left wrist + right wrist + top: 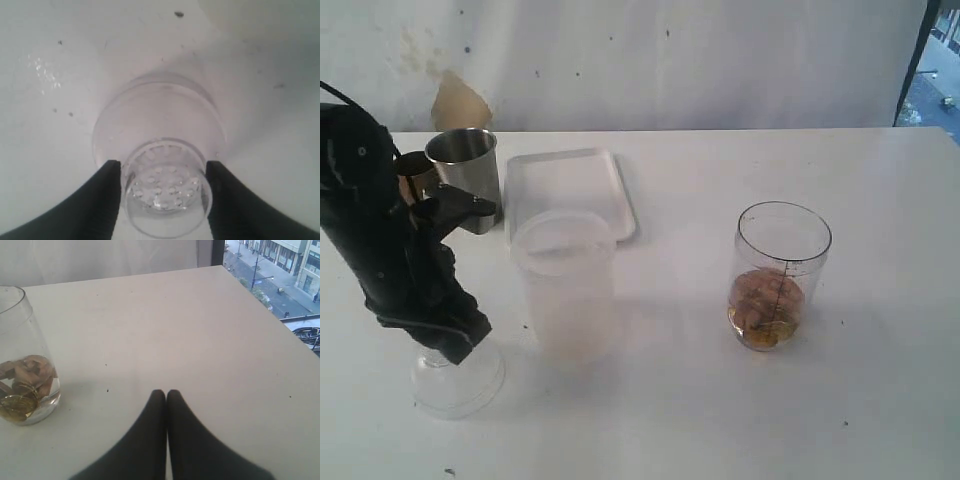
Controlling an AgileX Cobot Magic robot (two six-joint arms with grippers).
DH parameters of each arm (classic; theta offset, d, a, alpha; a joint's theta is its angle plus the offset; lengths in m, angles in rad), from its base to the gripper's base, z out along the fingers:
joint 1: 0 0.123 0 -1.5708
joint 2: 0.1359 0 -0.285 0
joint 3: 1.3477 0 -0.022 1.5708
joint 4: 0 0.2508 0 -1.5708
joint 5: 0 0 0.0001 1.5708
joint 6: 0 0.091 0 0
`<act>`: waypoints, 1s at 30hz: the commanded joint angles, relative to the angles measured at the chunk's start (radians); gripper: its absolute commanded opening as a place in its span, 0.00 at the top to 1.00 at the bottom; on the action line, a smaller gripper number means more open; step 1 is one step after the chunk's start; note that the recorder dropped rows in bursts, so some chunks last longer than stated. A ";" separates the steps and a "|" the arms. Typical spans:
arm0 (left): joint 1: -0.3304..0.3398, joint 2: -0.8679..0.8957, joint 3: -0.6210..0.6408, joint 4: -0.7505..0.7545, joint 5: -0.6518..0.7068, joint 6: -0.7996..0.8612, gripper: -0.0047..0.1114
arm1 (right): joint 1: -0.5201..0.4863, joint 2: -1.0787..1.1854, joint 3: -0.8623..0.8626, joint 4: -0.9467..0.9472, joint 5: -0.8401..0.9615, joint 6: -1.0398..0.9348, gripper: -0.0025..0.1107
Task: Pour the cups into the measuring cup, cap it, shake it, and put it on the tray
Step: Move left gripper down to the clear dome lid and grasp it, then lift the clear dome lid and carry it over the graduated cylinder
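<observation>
A clear glass [782, 275] stands right of centre, uncapped, with brownish pieces and gold coins at its bottom; the right wrist view shows it too [22, 360]. The steel tumbler [465, 175] and the wooden cup [413, 175] stand at the back left, the wooden one partly hidden by my left arm. The white tray [570, 190] lies beside them. My left gripper [450, 345] [163, 167] points down at a clear domed cap [457, 378] [160, 120] on the table, its fingers pressed on both sides of the perforated neck. My right gripper [166, 392] is shut on nothing.
The wide frosted plastic measuring cup stands upright between the cap and the clear glass, just in front of the tray. The table's right edge [280, 325] runs along a window. My right arm is out of the exterior view.
</observation>
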 commanded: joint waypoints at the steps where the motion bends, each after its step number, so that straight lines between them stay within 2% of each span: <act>1: -0.002 -0.037 -0.058 0.064 0.163 -0.027 0.96 | 0.000 -0.005 0.001 -0.003 -0.005 0.004 0.98; 7: -0.002 -0.135 -0.139 0.045 0.296 -0.044 0.96 | 0.000 -0.005 0.001 -0.003 -0.005 0.004 0.98; 9: -0.012 -0.152 -0.190 0.045 0.296 -0.051 0.96 | 0.000 -0.005 0.001 -0.003 -0.005 0.004 0.98; 12: -0.054 -0.178 -0.259 0.047 0.296 -0.067 0.96 | 0.000 -0.005 0.001 -0.003 -0.005 0.004 0.98; 19: -0.212 -0.178 -0.432 0.047 0.296 -0.094 0.96 | 0.000 -0.005 0.001 -0.003 -0.005 0.004 0.98; 22: -0.255 -0.178 -0.485 0.052 0.296 -0.101 0.96 | 0.000 -0.005 0.001 -0.003 -0.005 0.004 0.98; 30: -0.272 -0.178 -0.557 -0.006 0.296 -0.074 0.96 | 0.000 -0.005 0.001 -0.003 -0.005 0.004 0.98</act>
